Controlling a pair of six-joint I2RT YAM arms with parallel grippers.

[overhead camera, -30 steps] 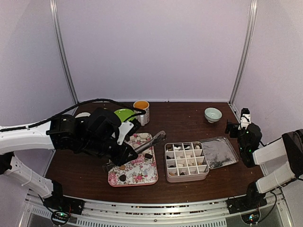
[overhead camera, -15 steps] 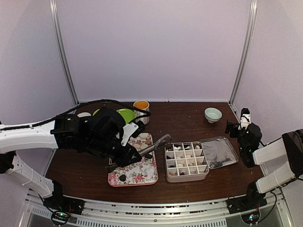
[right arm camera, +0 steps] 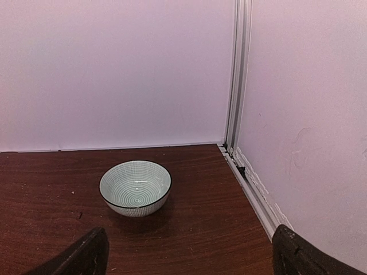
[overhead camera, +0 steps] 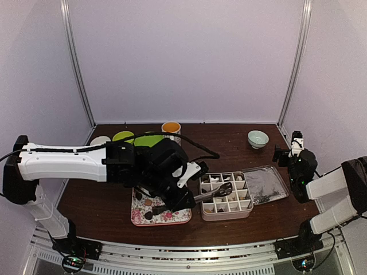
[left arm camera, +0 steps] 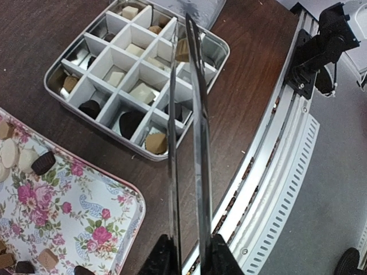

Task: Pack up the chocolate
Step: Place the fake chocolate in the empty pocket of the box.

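One dark brown wooden table (overhead camera: 229,143) carries everything, with two arms mounted at its near edge. The white-and-black left arm (overhead camera: 69,163) stretches across to the middle, and its claw (left arm camera: 189,258) is clamped narrow on one pair of long metal tongs (left arm camera: 198,114). The two blades run out over the box. The black-and-white right arm (overhead camera: 327,186) stays folded at the right edge, its claw (right arm camera: 189,240) spread wide with nothing between the fingers, facing the back right corner. One rectangular tray with a pink floral print (overhead camera: 172,216) lies left of centre, partly under the left arm. Just to its right is one pale rectangular metal box (left arm camera: 221,48), split into small square cells by white partitions. One flat silver rectangular lid (overhead camera: 265,184) lies against the box's right side. Behind the tray stand one mug with an orange inside (overhead camera: 171,128) and some green dishware (overhead camera: 123,136), too hidden by the arm to count. One pale green ribbed bowl (right arm camera: 135,188) sits alone near the back right corner. The small chocolate candies (left arm camera: 143,91), dark brown, tan and white, are in two places. At least nine lie in separate box cells, and several more are loose on the floral tray. One tan piece shows by the blades near their tips, but whether they grip it cannot be told.
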